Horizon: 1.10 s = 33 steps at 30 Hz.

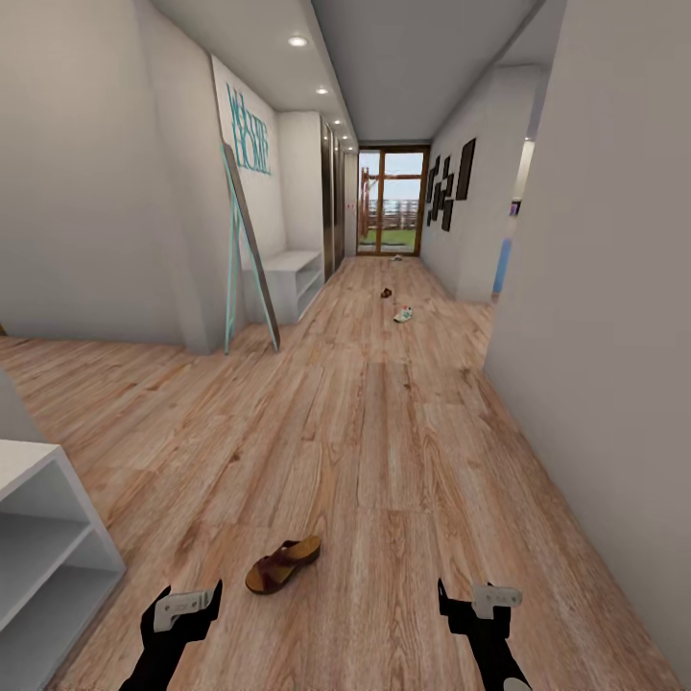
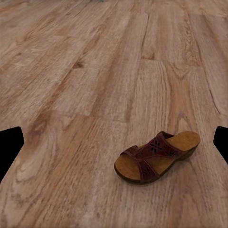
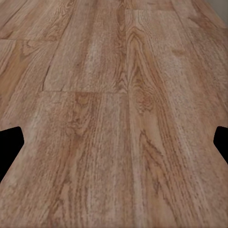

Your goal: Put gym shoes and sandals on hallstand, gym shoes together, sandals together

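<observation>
One dark brown sandal (image 1: 283, 564) lies on the corridor floor (image 1: 384, 432) just ahead of my left gripper (image 1: 187, 597), a little to its right; the left wrist view shows this sandal (image 2: 156, 156) close by on the planks. My left gripper is open and empty. So is my right gripper (image 1: 470, 595), which hangs over bare floor (image 3: 118, 118). Far down the corridor lie the second sandal (image 1: 386, 293), a gym shoe (image 1: 404, 314) and another gym shoe (image 1: 396, 257). The white hallstand (image 1: 24, 470), with two open tiers, stands at my near left.
A slim teal ladder-like frame (image 1: 240, 240) leans on the left wall corner. Behind it is a white bench unit (image 1: 293, 274) under a lettered panel. A wall (image 1: 595, 336) closes the right side. A glass door (image 1: 392, 202) ends the corridor.
</observation>
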Available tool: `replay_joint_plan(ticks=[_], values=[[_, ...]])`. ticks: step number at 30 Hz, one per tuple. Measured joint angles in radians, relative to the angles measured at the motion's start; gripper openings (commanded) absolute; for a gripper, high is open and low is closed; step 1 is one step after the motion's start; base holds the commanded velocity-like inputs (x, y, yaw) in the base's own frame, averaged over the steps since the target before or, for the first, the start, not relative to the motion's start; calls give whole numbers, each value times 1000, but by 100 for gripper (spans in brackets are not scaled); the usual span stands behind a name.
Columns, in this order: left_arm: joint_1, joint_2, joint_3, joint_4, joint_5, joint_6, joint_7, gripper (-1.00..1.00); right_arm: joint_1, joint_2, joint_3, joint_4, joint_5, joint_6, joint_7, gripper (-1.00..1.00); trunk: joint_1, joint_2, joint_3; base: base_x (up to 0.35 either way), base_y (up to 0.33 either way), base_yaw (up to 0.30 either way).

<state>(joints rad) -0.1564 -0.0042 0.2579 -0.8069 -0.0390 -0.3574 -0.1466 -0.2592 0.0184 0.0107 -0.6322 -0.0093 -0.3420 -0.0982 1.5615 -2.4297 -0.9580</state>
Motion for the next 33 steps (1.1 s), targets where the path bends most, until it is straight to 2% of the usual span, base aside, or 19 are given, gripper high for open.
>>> replay_joint_plan(ticks=[7,10,13,33], values=[[0,0,0,0,1,0,0,100,0,0,0,0,0,0,0,100,27,-49,-22,0,0,0],[0,0,0,0,1,0,0,100,0,0,0,0,0,0,0,100,27,-49,-22,0,0,0],[0,0,1,0,0,0,1,100,0,0,0,0,0,0,0,100,38,-70,-31,0,0,0],[0,0,1,0,1,0,0,100,0,0,0,0,0,0,0,100,47,-75,-109,0,0,0]])
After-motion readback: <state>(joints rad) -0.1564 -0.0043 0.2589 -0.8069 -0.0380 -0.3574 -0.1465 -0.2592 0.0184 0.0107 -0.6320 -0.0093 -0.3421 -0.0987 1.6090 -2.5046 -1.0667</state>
